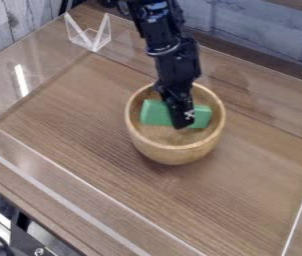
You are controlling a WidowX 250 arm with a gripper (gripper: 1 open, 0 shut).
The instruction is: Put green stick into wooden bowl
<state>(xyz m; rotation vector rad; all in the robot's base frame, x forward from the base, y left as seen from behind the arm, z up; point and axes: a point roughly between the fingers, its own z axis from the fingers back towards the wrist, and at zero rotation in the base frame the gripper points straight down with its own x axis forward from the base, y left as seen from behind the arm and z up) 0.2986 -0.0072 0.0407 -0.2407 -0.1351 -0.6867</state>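
No brand, label or readable writing shows anywhere in the view; a small white mark on the black gripper (182, 117) is too small to read.

The green stick (158, 113) is a flat, bright green, matte block with straight edges. It sits inside the wooden bowl (175, 148), toward the bowl's far side, tilted with 1 end near the left inner wall and the other end showing to the right of the gripper. The middle part of the stick is hidden behind the gripper.

The wooden bowl is round, light tan, with thick walls and a smooth rounded rim. It stands on the desk (74, 130), a brown wood-grain surface enclosed by clear plastic walls (34, 62) (a clear folded piece stands at the far left corner).

The black arm (161, 35) reaches down from the top of the view and points steeply downward into the bowl. The gripper tip lies below the rim line, directly over the green stick. The jaws are closed narrow, with no gap visible between them. Green shows on both sides of the tip, and the gripper overlaps the stick; whether it pinches the stick or only stands in front of it cannot be told from this 1 view.
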